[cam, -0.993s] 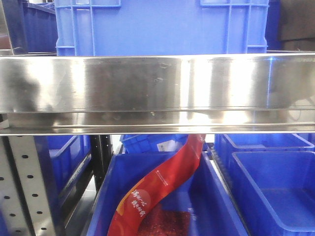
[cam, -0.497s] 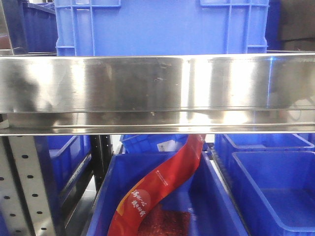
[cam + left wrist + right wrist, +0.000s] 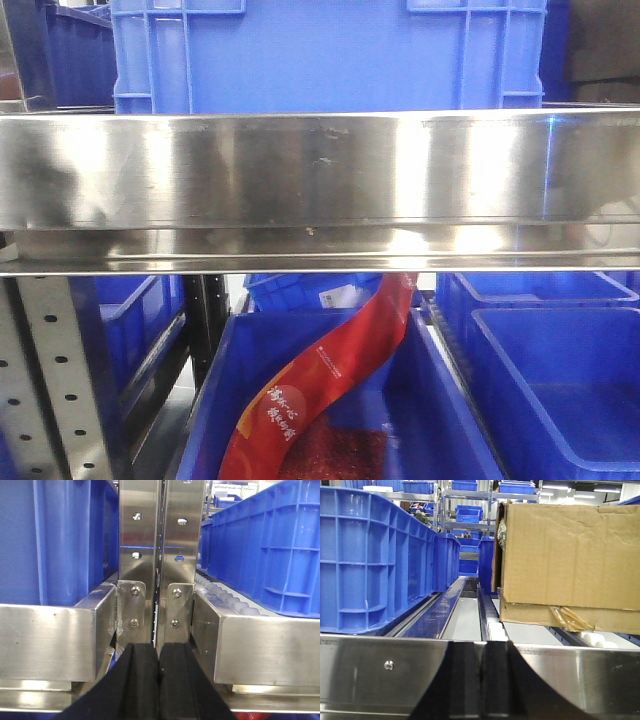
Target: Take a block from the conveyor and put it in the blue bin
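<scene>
Left end effector point(image 3: 158, 680) and right end effector point(image 3: 485, 680) both point forward, dark fingers pressed together, holding nothing

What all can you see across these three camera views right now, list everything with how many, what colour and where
Steel rail: one, silver, across the middle of the front view.
Big crate: one, blue, on the shelf above that rail.
Lower bins: several, blue, below the rail; exact count unclear.
Red packet: one, red with yellow print, leaning in the near lower bin.
Steel posts: two, silver, upright side by side in the left wrist view, blue crates either side.
Cardboard box: one, brown, on rollers at right of the right wrist view.
Row of crates: blue, along the left of that view.
Block and conveyor belt: none visible.
Left gripper: black, fingers together, bottom centre.
Right gripper: black, fingers together, bottom centre.
</scene>
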Tool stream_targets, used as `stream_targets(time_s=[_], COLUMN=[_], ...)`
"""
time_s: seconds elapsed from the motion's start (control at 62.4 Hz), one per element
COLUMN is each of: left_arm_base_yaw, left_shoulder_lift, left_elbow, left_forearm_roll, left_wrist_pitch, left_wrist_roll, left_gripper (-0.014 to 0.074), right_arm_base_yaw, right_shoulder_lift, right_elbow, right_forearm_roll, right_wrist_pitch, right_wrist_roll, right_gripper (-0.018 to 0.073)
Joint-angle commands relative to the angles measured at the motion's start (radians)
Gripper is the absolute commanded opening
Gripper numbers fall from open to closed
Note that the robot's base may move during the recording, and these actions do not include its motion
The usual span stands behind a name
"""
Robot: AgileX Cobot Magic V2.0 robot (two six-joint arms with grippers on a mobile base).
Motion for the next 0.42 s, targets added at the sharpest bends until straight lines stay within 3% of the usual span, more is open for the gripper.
stream_targets(time_s=[0.0, 0.4], left_arm_base_yaw=[-0.001, -0.001], left_shoulder_lift=[-0.005, -0.005], left_elbow=[-0.002, -0.002], left_forearm_roll=[0.003, 0.003], left_wrist_pitch=[-0.008, -0.008], left_wrist_roll=[-0.005, -0.005], left_gripper=[-0.0111, -0.0111], right_arm_base_yaw=[-0.005, -0.005], right_shoulder_lift=[-0.003, -0.003], right_elbow=[0.000, 0.000], right_forearm_roll=[0.001, 0.001], right_wrist_pitch=[-0.019, -0.019], right_wrist_roll=[-0.004, -0.004], right_gripper=[-0.0161, -0.0161])
